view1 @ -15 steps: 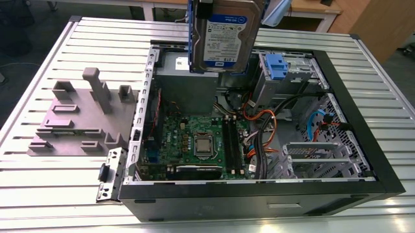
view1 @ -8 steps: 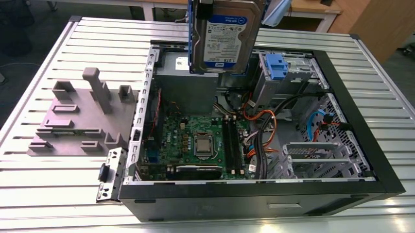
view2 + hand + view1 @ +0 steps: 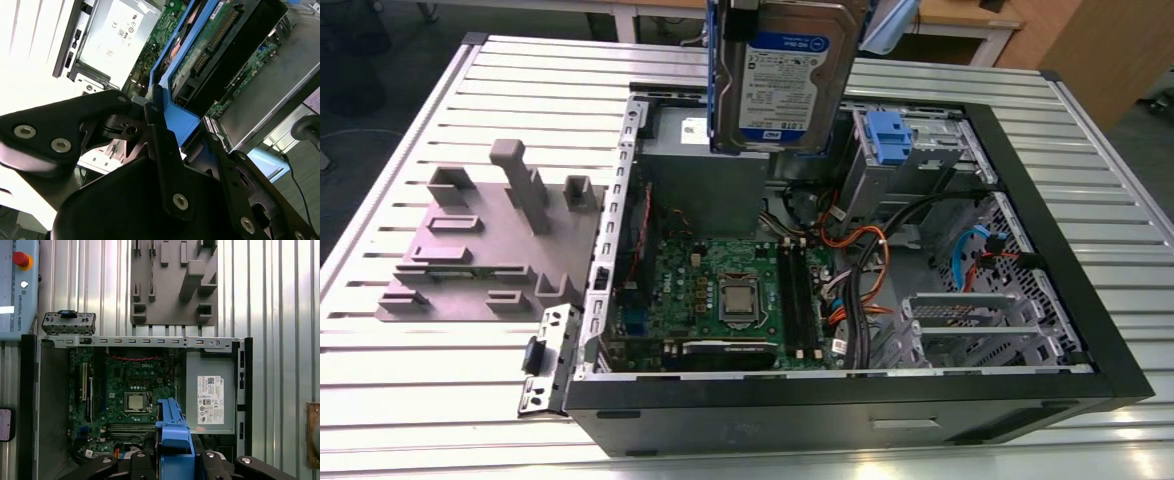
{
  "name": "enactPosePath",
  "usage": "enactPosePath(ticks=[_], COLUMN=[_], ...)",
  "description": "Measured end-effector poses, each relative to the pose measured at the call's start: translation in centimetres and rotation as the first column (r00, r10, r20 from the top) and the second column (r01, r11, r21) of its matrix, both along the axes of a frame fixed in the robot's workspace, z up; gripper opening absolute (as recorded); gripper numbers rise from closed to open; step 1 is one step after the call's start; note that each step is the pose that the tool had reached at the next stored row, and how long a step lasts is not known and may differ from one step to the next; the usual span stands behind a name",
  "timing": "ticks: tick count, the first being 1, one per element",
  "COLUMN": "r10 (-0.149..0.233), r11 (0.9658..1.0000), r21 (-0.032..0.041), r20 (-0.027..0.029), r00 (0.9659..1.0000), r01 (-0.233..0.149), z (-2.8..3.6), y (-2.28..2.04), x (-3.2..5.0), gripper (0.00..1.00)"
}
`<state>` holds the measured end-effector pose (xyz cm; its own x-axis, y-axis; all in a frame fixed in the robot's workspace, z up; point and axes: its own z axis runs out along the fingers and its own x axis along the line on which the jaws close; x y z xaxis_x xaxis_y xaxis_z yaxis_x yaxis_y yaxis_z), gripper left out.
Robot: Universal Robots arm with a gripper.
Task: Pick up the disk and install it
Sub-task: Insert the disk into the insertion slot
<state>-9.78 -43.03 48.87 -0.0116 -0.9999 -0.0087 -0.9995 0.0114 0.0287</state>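
Gripper [image 3: 174, 457] clamped on the disk [image 3: 787, 85] by its blue frame; disk hangs straight below it, long axis vertical, open computer case [image 3: 827, 405] underneath.

Ribbed metal table [image 3: 427, 400], shiny finish

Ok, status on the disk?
Gripper jaws shut on disk. Disk upright above open case, not yet installed. Cables loose inside case.

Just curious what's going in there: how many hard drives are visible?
1: the disk, in the gripper above the open computer case. Others may be hidden inside.
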Motion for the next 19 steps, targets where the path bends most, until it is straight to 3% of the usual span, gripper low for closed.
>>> enactPosePath(ticks=[10,19], r10=[0.0,0.0], r11=[1.0,1.0], r21=[-0.0001,-0.0006], r20=[-0.0001,0.0], r00=[1.0,1.0], r01=[0.0,0.0], z=[0.0,0.0], y=[-0.6,-0.72], x=[0.0,0.11], gripper=[0.36,0.36])
